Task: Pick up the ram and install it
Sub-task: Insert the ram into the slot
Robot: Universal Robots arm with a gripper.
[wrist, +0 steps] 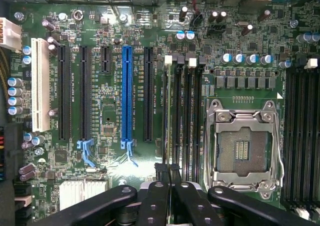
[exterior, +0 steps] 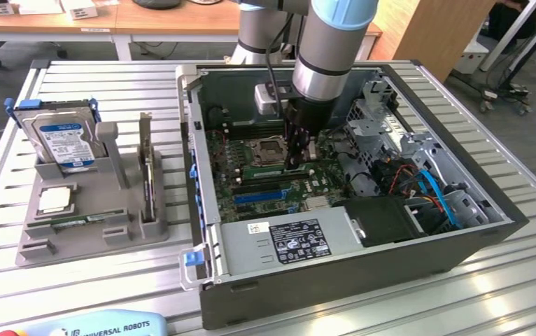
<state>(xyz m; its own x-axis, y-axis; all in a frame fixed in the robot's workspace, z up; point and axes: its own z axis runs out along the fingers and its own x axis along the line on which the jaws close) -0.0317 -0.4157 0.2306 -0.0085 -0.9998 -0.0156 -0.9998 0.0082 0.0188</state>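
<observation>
Gripping the thin green ram stick (wrist: pixel 167 173) with jaws almost closed, the claw (exterior: pixel 298 162), mid-frame, needed to keep it square over the black memory slots (wrist: pixel 186 116).

- the ram (wrist: pixel 165 121): thin stick seen edge-on (a narrow dark line), upright on its long edge.
- Over the memory slots (wrist: pixel 186 116), beside the CPU socket (wrist: pixel 243 147).

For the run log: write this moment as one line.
gripper: shut | place: inside open case, low at memory slots beside CPU socket | held: cannot tell
</observation>
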